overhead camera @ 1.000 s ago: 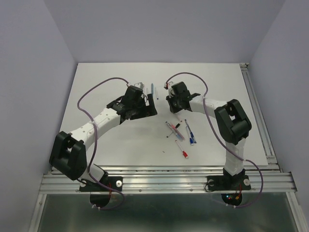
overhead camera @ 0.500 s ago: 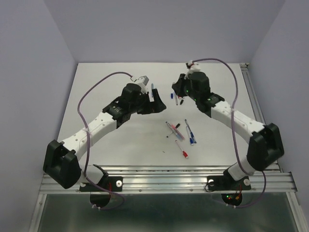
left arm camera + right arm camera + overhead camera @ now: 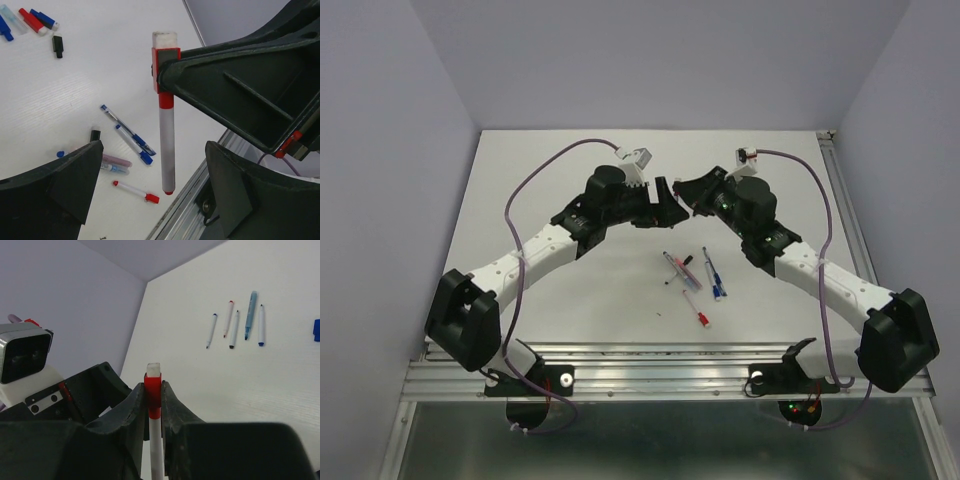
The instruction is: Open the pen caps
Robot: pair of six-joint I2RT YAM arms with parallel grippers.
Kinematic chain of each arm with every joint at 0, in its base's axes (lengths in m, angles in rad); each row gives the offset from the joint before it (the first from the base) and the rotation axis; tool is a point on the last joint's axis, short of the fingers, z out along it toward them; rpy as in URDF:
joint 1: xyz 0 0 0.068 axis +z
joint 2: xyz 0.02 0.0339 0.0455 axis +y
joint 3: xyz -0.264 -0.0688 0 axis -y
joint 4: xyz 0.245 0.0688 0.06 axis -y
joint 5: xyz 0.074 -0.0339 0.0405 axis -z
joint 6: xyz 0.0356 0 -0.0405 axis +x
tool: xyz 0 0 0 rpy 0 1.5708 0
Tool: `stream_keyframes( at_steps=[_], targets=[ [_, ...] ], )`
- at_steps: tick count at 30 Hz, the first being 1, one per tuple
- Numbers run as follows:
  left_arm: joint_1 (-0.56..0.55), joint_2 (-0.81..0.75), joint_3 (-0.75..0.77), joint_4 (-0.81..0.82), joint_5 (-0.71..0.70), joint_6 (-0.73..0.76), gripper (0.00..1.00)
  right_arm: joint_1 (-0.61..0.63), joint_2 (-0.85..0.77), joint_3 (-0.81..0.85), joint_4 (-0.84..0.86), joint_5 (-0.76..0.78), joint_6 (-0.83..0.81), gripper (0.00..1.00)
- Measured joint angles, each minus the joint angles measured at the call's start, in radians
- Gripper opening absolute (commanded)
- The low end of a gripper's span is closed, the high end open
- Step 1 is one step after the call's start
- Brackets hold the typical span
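Note:
My right gripper point(image 3: 154, 385) is shut on the red cap point(image 3: 153, 390) of a white pen and holds it in the air above the middle of the table. In the left wrist view that red cap point(image 3: 165, 70) sits in the right gripper's fingers, and the white barrel point(image 3: 167, 150) hangs out of it. My left gripper point(image 3: 152, 147) is open wide, its fingers on either side of the barrel and not touching it. In the top view the left gripper point(image 3: 665, 203) and the right gripper point(image 3: 696, 192) meet tip to tip.
Several capped pens point(image 3: 692, 272) lie right of centre, one with a red cap point(image 3: 700, 316) nearest the front rail point(image 3: 670, 365). Loose black point(image 3: 58, 46), red point(image 3: 31, 20) and blue caps lie on the table. Several uncapped pens point(image 3: 235, 325) lie near the back.
My right arm has swung out to the right, with its gripper staying near the middle. My left gripper has moved right and up to meet it, its fingers now around the pen.

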Motion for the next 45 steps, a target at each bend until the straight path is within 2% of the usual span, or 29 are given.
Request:
stream_keyframes(
  at_steps=[2, 5, 6, 7, 14, 15, 24, 29, 34, 39, 45],
  targets=[
    [0.0, 0.007, 0.0, 0.019, 0.019, -0.008, 0.86, 0.003, 0.0, -0.003, 0.01, -0.006, 0.018, 0.07],
    [-0.002, 0.013, 0.003, 0.042, 0.037, -0.017, 0.65, 0.005, 0.0, -0.005, 0.035, -0.018, 0.041, 0.07],
    [-0.002, 0.016, 0.006, 0.049, 0.04, -0.021, 0.5, 0.005, 0.0, -0.005, 0.042, -0.025, 0.05, 0.07],
    [-0.002, 0.017, 0.007, 0.054, 0.042, -0.022, 0.44, 0.005, 0.0, -0.005, 0.048, -0.031, 0.055, 0.07],
    [-0.002, 0.021, 0.012, 0.077, 0.051, -0.038, 0.19, 0.006, 0.002, -0.005, 0.06, -0.046, 0.061, 0.06],
    [-0.003, 0.021, 0.012, 0.076, 0.048, -0.04, 0.02, 0.006, 0.005, -0.005, 0.061, -0.047, 0.061, 0.06],
    [0.003, 0.036, 0.011, 0.052, 0.032, -0.047, 0.0, 0.013, 0.047, -0.004, 0.08, -0.039, 0.022, 0.01],
    [0.002, 0.011, -0.054, 0.079, -0.045, -0.047, 0.0, 0.035, 0.108, 0.029, 0.082, 0.009, -0.029, 0.01],
    [0.02, -0.096, -0.196, 0.141, -0.222, -0.061, 0.0, 0.064, 0.265, 0.2, -0.002, -0.036, -0.064, 0.01],
    [0.032, -0.181, -0.274, 0.172, -0.363, -0.084, 0.0, 0.067, 0.403, 0.396, -0.113, -0.104, -0.077, 0.01],
    [0.032, -0.2, -0.293, 0.152, -0.383, -0.094, 0.0, 0.064, 0.432, 0.433, -0.166, -0.114, -0.066, 0.01]
  ],
)
